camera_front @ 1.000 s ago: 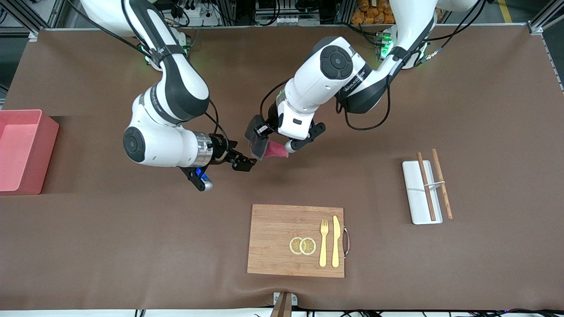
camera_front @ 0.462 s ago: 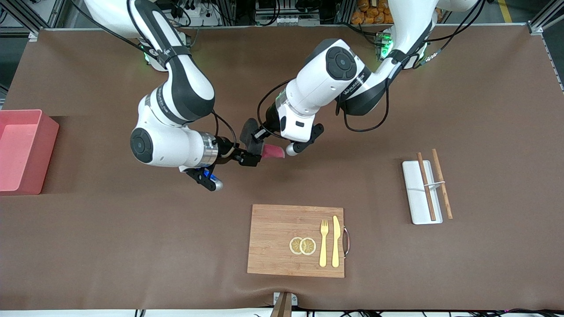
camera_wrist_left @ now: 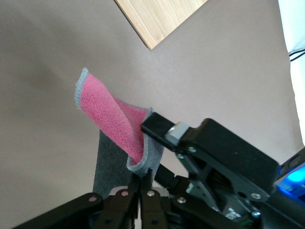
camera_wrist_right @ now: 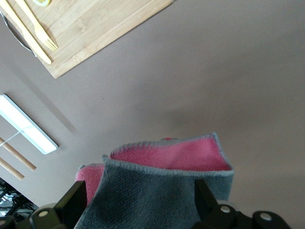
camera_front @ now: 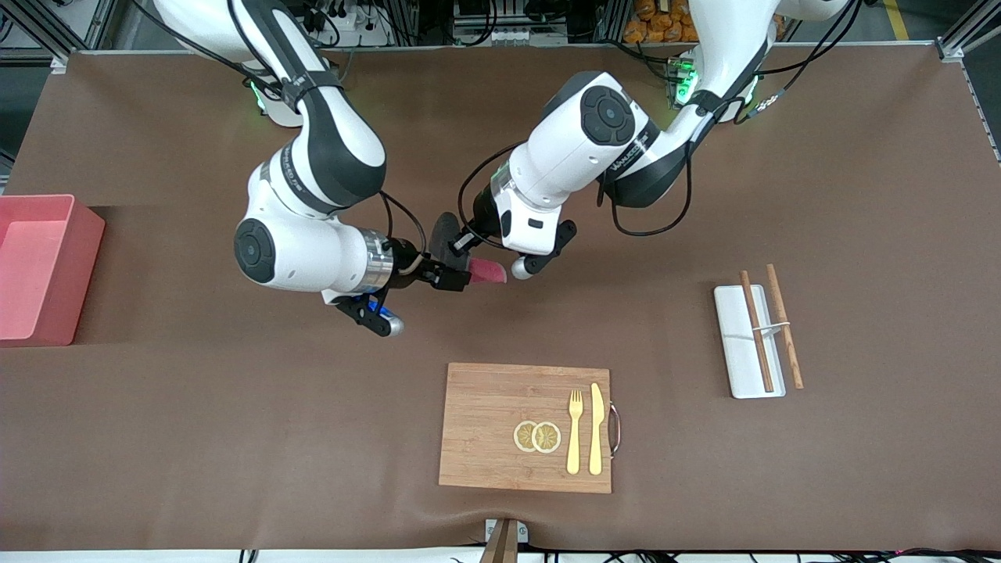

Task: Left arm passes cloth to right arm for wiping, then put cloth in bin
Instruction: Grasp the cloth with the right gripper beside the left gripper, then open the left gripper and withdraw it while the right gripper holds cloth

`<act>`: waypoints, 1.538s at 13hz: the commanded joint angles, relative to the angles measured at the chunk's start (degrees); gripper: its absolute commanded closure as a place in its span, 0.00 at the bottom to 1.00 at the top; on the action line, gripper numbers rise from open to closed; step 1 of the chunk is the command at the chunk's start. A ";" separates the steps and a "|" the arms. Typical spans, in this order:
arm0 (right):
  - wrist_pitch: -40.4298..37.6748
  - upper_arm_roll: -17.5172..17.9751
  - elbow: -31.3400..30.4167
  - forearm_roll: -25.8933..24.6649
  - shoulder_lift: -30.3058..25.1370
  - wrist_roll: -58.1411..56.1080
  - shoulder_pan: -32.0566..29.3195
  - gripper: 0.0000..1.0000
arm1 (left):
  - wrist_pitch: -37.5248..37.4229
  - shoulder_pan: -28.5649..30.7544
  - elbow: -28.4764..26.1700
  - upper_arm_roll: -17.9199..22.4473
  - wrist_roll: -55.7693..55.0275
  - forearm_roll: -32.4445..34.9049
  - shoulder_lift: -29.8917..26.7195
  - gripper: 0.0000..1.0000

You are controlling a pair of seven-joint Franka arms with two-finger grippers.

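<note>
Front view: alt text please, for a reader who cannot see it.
Above the table's middle, the left end effector holds the cloth, shut on it, while the open right end effector brackets it. The bin sits at the right arm's end.

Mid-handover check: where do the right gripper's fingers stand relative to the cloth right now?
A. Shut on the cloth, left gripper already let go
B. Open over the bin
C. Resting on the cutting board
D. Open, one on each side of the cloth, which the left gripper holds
D: the right gripper has its fingers spread either side of the cloth, while the left gripper is shut on the cloth's edge.
</note>
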 commanded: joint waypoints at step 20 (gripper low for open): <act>-3.38 -0.99 -6.15 -24.63 1.18 -2.13 -6.94 1.00 | -25.35 12.81 1.27 1.82 11.08 10.35 -11.72 0.00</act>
